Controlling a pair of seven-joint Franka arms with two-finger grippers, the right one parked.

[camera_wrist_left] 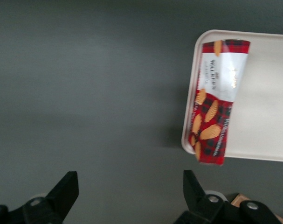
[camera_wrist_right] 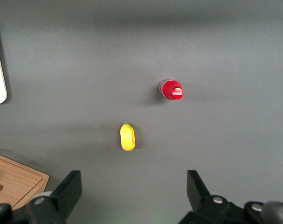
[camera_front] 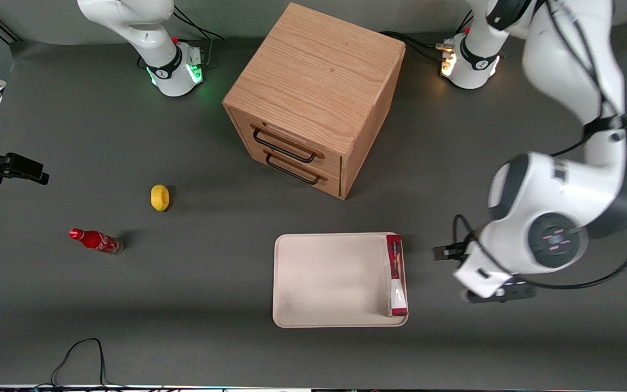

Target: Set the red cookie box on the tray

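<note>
From where I stand, the nearest things on the dark counter (camera_front: 509, 348) are the tray (camera_front: 330, 280) and, at its end toward the working arm, the red cookie box (camera_front: 395, 275). The box lies along the tray's short edge, its long axis running from near me to away from me, and it seems propped on the rim, tilted on edge, not flat. The wrist camera shows it overlapping that rim, one end poking out over the counter.

The end effector (camera_wrist_left: 132, 198) hangs just beside the tray, over bare counter toward the working arm's end, its fingers spread wide with nothing between them. On a clock face centred on it in the front view, the box sits at about nine o'clock, close by but apart.

I judge the placing largely done; if any move remains, it is a nudge to settle the box flat.

Farther off stand a yellow lemon-like object (camera_front: 160, 197), a red soda bottle (camera_front: 96, 240) and the wooden drawer cabinet (camera_front: 313, 98)
</note>
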